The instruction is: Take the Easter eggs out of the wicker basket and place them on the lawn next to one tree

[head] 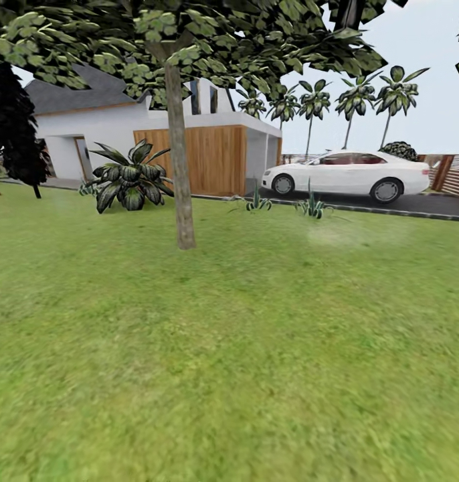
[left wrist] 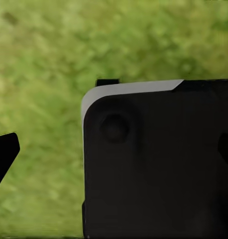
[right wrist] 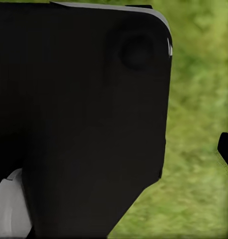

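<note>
Lawn: wide stretch of short, mottled green grass [head: 256,348], spanning the head view from the near edge up to the paved strip; also seen blurred behind dark robot parts in both wrist views.
Tree: one, thin straight pale grey trunk [head: 179,157] rising from the grass left of centre, dense crown of dark angular leaves across the top of the head view.
Eggs and basket: position cannot be told from these views.
Broad-leaved plant: one, dark green with striped leaves [head: 130,177], just left of the trunk and farther back.
Spiky striped plants: two [head: 257,201] [head: 313,206], at the far edge of the grass, right of the trunk.
House: one, white walls, grey roof, brown slatted wooden front [head: 206,157], behind the tree.
Car: one, white saloon [head: 346,175], parked on dark paving right of the house.
Palms: row of about five tall slim ones [head: 355,110], behind the car.
Fence: brown slatted wood [head: 453,175], at the far right.
Dark shrub: one, near-black foliage [head: 14,130], at the far left.
Left gripper: one dark pointed tip [left wrist: 5,157] visible over grass beside a black panel with a pale rim [left wrist: 158,159]; released or clenched cannot be told.
Right gripper: one dark tip [right wrist: 226,149] visible at the frame edge beside a large black panel [right wrist: 84,119]; released or clenched cannot be told.
</note>
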Available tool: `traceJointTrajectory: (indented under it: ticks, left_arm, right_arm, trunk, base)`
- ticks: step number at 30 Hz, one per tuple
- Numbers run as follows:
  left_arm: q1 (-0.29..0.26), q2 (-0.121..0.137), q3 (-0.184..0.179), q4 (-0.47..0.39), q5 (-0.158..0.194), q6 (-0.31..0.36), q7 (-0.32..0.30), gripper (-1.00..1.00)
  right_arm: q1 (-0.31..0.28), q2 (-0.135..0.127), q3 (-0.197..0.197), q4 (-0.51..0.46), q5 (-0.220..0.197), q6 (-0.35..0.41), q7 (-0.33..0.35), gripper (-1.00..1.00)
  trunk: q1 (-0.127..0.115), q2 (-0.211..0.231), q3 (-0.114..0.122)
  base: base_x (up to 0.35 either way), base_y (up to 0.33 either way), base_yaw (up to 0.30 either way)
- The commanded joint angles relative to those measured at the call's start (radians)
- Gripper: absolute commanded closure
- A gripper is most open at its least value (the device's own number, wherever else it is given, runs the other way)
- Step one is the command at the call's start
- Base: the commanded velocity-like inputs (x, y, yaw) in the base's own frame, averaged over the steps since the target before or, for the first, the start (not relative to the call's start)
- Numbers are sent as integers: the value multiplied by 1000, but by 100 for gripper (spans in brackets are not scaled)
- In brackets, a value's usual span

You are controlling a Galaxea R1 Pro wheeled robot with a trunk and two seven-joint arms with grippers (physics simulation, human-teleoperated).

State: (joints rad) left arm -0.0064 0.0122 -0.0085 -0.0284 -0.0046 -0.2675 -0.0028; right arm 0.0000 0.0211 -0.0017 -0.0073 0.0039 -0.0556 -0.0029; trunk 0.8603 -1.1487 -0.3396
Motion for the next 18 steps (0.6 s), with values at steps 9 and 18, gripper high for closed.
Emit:
traceJointTrajectory:
  ticks: [9,18]
  left_arm:
    - [0,0,-1,1,0,-6,0,-100]
    - [0,0,0,1,0,-7,0,-100]
  right_arm:
    - [0,0,-3,0,0,-4,-2,-100]
    - [0,0,-6,1,-5,-5,-8,-100]
  trunk:
    - [-35,63,26]
    - [-69,126,53]
  base:
    - [0,0,257]
    - [0,0,242]
